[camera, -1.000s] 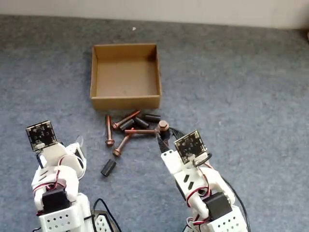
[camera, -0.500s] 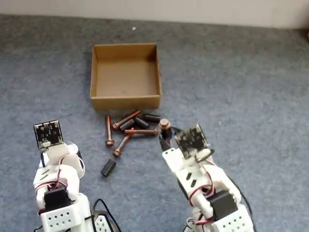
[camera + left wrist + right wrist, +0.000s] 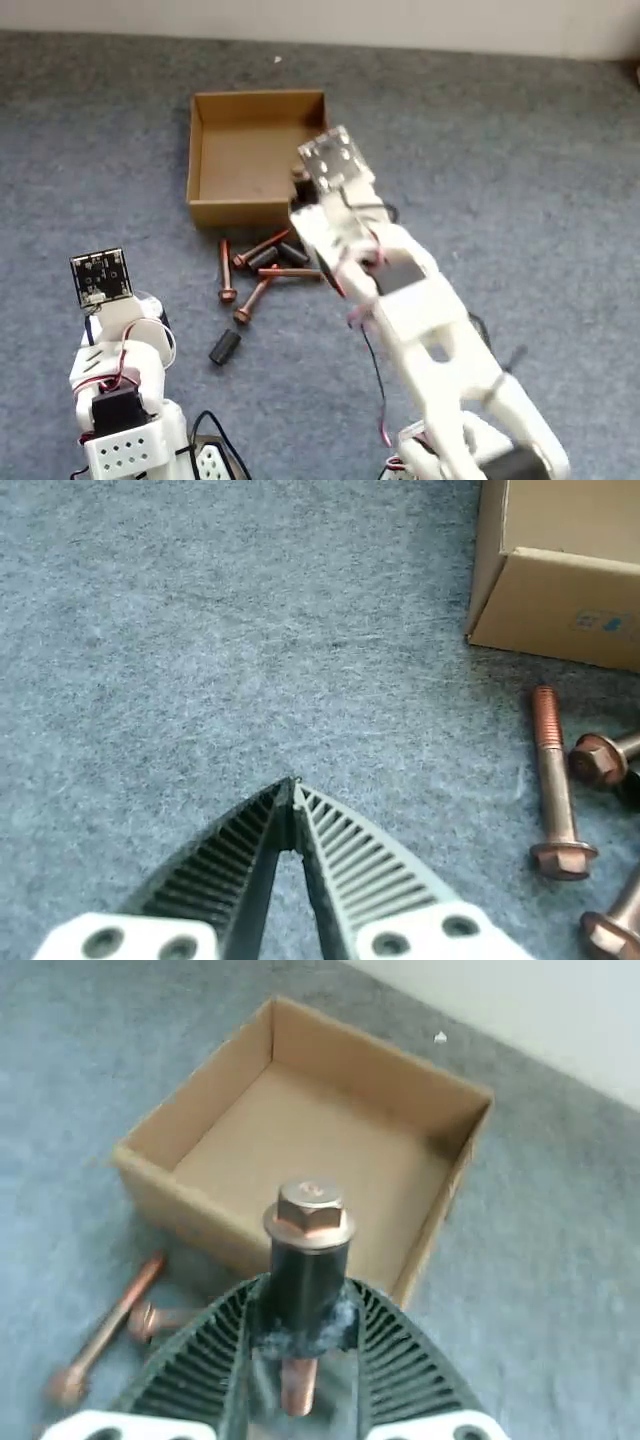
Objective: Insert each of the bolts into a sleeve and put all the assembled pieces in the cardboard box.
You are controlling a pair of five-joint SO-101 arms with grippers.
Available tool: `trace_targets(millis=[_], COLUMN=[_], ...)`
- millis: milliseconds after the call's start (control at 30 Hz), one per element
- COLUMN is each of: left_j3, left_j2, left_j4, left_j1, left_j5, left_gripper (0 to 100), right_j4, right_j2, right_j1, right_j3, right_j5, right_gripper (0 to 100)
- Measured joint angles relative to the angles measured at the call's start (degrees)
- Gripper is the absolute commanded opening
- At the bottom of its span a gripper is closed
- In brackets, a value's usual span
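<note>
- Bolt-in-sleeve piece (image 3: 308, 1260) — held upright, clamped in the right gripper (image 3: 305, 1305), hanging over the cardboard box (image 3: 190, 1095) near its front wall.
- Step in hand, I judge: delivery. The next move calls for centring over the box floor, then letting go.
- Idle left gripper (image 3: 293, 790) — pinched together, empty, near the loose bolts (image 3: 553, 780).

Grey-blue carpet-like cloth (image 3: 540, 150) underneath everything, short-piled and faintly flecked, lying flat from side to side. Along the far edge, a strip of pale off-white wall (image 3: 420, 14), plain and unmarked, meeting the cloth in a straight line. Close to that line, a tiny white speck (image 3: 277, 60) on the pile. Soft, even light from above, with only faint, blurred shadows. Looks a touch lighter and bluer close up, with fine fibres showing.
</note>
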Motion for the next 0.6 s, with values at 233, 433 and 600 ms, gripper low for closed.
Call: trace_targets(millis=[233,433,600], left_j3=[0.00,0.00,0.00], left_j2=[0.00,0.00,0.00], left_j4=[0.00,0.00,0.00], left_j1=[0.00,0.00,0.00], left_j5=[-0.09,-0.09,-0.09], left_gripper=[1,1,1], right_j4=[-10.73,-13.27,-13.27], right_j2=[21.71,35.69,42.81], right_j1=[0.26,2.64,3.52], right_j3=[-14.07,-21.80,-23.03], right_j5=[0.00,0.00,0.00], right_gripper=[0.5,0.5,0.6])
